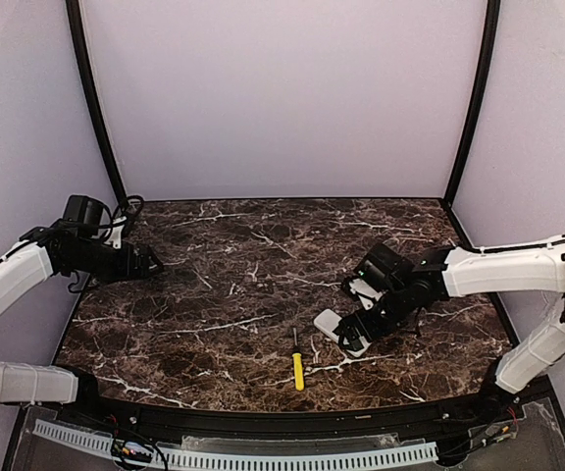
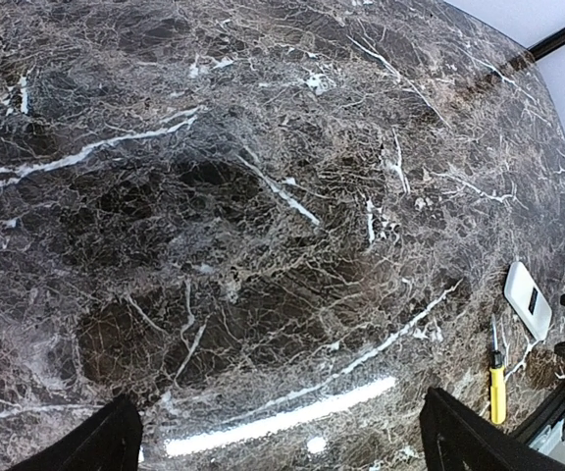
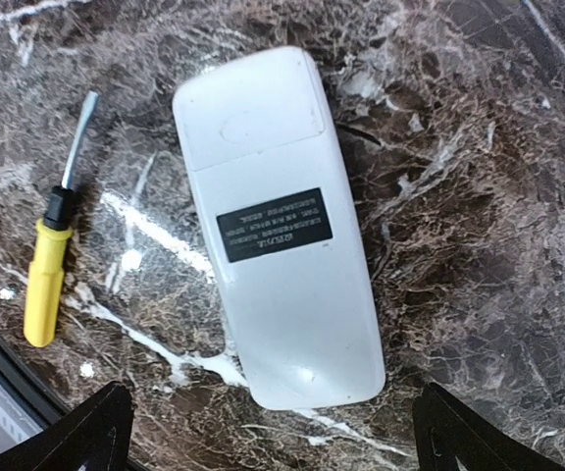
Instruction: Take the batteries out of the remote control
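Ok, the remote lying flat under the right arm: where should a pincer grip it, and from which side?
I'd grip the remote control across its narrow width, around the dark label, coming straight down from above. It lies flat with long, nearly straight edges to close on, and that keeps the battery cover end free.

The only printed matter stands on the remote control (image 3: 292, 324): a black rectangular label (image 3: 274, 225) set across the middle of its upturned white face, carrying a few short rows of white characters. In the right wrist view these rows are too fine and blurred for any word, brand or number to be made out. In the left wrist view the label shows merely as a small dark patch, so no text can be read.
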Tool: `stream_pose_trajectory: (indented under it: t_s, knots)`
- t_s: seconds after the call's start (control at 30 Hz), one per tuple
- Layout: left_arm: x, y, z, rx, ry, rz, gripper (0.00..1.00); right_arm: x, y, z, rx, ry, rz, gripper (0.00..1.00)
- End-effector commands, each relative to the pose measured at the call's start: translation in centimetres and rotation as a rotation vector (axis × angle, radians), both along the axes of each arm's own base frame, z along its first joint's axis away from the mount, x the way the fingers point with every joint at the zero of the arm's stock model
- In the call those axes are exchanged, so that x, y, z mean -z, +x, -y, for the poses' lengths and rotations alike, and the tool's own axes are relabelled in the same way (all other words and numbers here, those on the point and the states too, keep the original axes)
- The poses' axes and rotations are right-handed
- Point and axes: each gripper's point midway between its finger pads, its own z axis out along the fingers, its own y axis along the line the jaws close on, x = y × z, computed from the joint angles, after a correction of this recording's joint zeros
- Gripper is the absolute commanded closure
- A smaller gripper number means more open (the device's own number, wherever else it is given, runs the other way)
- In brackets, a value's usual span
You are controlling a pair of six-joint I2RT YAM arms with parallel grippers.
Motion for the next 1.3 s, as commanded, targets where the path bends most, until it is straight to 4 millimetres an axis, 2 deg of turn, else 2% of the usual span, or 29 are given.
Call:
stream_pose_trajectory:
  t_s: [0.0, 0.37, 0.67, 0.8, 1.0, 1.17, 1.27]
  knots:
    - [0.7, -0.5, 0.7, 0.037, -0.012, -0.015, 0.00, 1.0, 0.7, -0.6, -0.004, -0.086, 0.042, 0.01]
    - [0.8, -0.7, 1.1, 0.050, -0.005, -0.017, 0.00, 3.8, 1.0, -0.4, -0.047, -0.199, 0.060, 0.02]
    - [1.1, -0.7, 1.2, 0.054, -0.005, -0.025, 0.00, 5.0, 1.2, 0.1, -0.074, -0.261, 0.085, 0.12]
    - [1.1, -0.6, 1.2, 0.056, -0.008, -0.026, 0.00, 5.5, 1.0, 0.2, -0.086, -0.272, 0.083, 0.19]
    - [1.2, -0.7, 1.5, 0.066, -0.018, -0.032, 0.00, 5.4, 1.1, 0.1, -0.093, -0.273, 0.098, 0.35]
    - [0.8, -0.6, 2.5, 0.094, -0.051, -0.038, 0.05, 4.8, 1.4, -0.5, -0.107, -0.242, 0.125, 0.50]
    - [0.2, -0.6, 3.6, 0.127, -0.073, -0.034, 0.05, 4.4, 1.6, -1.0, -0.120, -0.216, 0.142, 0.54]
